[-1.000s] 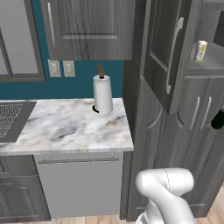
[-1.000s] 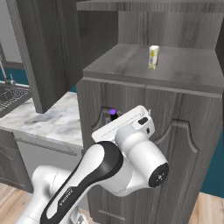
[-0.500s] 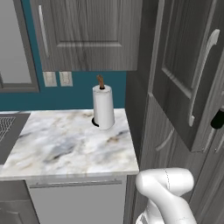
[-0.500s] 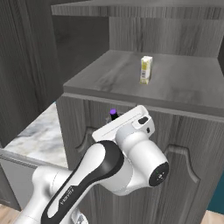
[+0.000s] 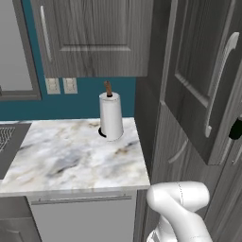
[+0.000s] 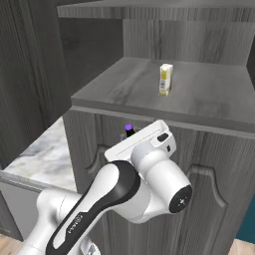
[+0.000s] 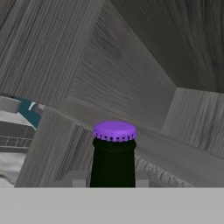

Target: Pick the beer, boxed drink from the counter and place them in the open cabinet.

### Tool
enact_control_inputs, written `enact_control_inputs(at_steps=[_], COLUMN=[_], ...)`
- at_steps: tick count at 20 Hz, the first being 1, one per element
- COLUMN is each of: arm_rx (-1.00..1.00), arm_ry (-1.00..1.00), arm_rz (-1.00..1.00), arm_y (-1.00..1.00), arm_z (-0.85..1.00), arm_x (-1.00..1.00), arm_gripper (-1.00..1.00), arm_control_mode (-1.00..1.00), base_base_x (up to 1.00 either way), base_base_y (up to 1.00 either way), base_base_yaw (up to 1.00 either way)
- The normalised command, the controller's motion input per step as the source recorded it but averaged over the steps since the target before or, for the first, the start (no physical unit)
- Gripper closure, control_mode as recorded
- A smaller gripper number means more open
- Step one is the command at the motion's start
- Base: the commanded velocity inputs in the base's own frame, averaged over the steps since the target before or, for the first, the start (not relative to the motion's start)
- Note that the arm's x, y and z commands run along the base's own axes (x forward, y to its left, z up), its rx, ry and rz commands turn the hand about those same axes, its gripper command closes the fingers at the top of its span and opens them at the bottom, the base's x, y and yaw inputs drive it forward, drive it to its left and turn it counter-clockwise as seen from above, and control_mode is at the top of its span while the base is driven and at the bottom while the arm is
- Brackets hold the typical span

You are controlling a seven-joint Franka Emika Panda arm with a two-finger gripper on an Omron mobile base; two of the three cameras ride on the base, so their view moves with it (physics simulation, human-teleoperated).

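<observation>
The beer point(image 7: 113, 151), a near-black bottle with a purple cap, stands upright between the fingers of my gripper point(image 7: 109, 180), which is shut on its neck. In the right base view its purple cap point(image 6: 129, 128) peeks out behind my hand, just below the shelf edge of the open cabinet point(image 6: 209, 102). The boxed drink point(image 6: 166, 79), a pale yellow-and-white carton, stands upright on that shelf, towards the front. The cabinet's door point(image 5: 198, 71) with its curved silver handle point(image 5: 220, 80) hangs open on the right. The counter is in view.
A paper-towel roll point(image 5: 111, 116) stands at the back of a marble worktop point(image 5: 71, 160) left of the tall unit. Wall cabinets point(image 5: 94, 38) with bar handles hang above it. Lower doors of the tall unit point(image 6: 214, 199) are close in front of my arm.
The whole picture has shifted: the base has driven closer to the tall unit, and the shelf and carton look larger. The beer stays held in my gripper.
</observation>
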Motion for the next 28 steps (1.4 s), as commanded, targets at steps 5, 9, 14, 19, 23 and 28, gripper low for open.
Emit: enact_control_inputs(at_steps=[5,9,14,19,23,28], arm_rx=[0.00,0.00,0.00,0.00,0.00,0.00], arm_ry=[0.00,0.00,0.00,0.00,0.00,0.00], arm_rz=[0.00,0.00,0.00,0.00,0.00,0.00], arm_y=[0.00,0.00,0.00,0.00,0.00,0.00], arm_z=[0.00,0.00,0.00,0.00,0.00,0.04], arm_x=[0.00,0.00,0.00,0.00,0.00,0.00], arm_gripper=[1.00,1.00,1.00,1.00,1.00,1.00], arm_control_mode=[1.00,1.00,1.00,1.00,1.00,-1.00], base_base_x=[0.28,0.12,0.01,0.00,0.00,0.00], base_base_y=[0.00,0.00,0.00,0.00,0.00,0.00], base_base_yaw=[0.00,0.00,0.03,0.01,0.01,0.00])
